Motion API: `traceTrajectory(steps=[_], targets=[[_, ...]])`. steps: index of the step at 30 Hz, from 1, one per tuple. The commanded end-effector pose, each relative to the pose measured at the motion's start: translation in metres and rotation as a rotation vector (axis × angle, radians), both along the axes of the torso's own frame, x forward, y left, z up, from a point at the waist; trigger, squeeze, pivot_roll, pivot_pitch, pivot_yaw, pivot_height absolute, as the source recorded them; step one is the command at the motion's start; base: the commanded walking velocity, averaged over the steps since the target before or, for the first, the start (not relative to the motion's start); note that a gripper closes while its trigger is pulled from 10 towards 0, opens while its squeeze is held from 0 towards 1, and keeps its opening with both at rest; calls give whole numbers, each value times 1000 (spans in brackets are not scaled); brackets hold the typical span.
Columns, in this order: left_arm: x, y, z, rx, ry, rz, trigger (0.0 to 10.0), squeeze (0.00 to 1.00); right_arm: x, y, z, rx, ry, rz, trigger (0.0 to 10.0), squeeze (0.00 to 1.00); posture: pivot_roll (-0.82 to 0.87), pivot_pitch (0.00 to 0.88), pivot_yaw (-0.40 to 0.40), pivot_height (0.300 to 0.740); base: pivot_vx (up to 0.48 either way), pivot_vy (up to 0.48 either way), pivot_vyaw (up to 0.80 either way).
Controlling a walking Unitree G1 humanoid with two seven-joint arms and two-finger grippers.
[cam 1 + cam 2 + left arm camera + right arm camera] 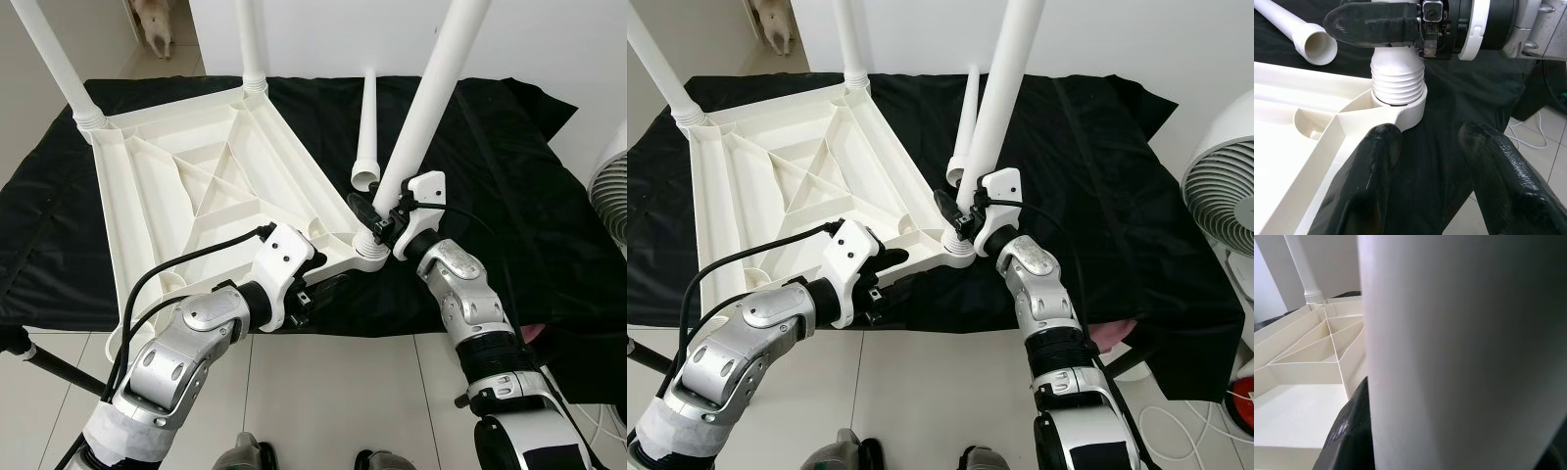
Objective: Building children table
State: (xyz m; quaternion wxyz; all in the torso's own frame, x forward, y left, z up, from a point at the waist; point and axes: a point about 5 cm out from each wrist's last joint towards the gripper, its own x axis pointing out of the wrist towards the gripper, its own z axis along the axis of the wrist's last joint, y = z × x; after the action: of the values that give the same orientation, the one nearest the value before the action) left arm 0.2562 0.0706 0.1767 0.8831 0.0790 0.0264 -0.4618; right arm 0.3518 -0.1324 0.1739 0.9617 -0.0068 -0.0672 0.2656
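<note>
A white plastic tabletop (pixel 211 186) lies upside down on a table covered with a black cloth (pixel 490 166). You can see the ribs that cross its underside. It takes up the left part of the table, and one corner pokes out past the front edge.

Two white legs already stand up from the far corners of the tabletop: one at the far left corner (pixel 54 64) and one at the far right corner (pixel 253 44).

A third leg (pixel 431 103) stands in the round socket (pixel 370 255) at the front corner of the tabletop. It leans a little to the right. The right gripper (pixel 384 217) is closed around the bottom of this leg, just above the socket. In the right wrist view the leg (pixel 1464 352) is very close and the black fingers (pixel 1349 431) press against it.

The left gripper (pixel 328 286) is at the front edge of the tabletop, just beside the same corner. Its fingers (pixel 1359 181) are open. One finger touches the white rim and the other is over the black cloth.

A fourth leg (pixel 367 132) lies flat on the cloth, just behind the front corner, with its open end toward the front.

A white fan (pixel 1225 211) stands on the floor past the right edge of the table. A dog (pixel 155 24) is in the doorway far back.
</note>
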Motion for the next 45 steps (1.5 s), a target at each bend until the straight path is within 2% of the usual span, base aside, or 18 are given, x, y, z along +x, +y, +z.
traceTrajectory(steps=[1,3,9,15,23,27,35,45], targets=[[-2,-2,1,8,2,-17,10000,0,-5,-3,-24,-3,89,-43,10000,0,-7,106,50,740,0,0,0],[-2,-2,1,8,2,-17,10000,0,-5,-3,-24,-3,89,-43,10000,0,-7,106,50,740,0,0,0],[-2,-2,0,8,2,-16,10000,0,-20,3,-20,57,-53,-53,10000,0,-9,100,50,740,0,0,0],[-2,-2,0,11,3,-19,10000,0,-29,6,-20,79,-96,-53,10000,0,-12,100,56,740,0,0,0],[-2,-2,0,15,5,-22,10000,0,-35,10,-21,7,-123,-16,10000,0,-13,103,60,740,0,0,0],[-1,-1,0,17,1,-16,10000,0,-29,10,-25,-70,-74,-18,10000,0,-14,98,62,740,0,0,0],[-1,0,1,15,-3,-6,10000,0,-25,10,-30,-118,-27,-8,10000,0,-11,96,58,740,0,0,0],[-1,1,2,15,-3,-2,10000,0,-35,13,-30,-165,-100,69,10000,0,-10,101,60,740,0,0,0]])
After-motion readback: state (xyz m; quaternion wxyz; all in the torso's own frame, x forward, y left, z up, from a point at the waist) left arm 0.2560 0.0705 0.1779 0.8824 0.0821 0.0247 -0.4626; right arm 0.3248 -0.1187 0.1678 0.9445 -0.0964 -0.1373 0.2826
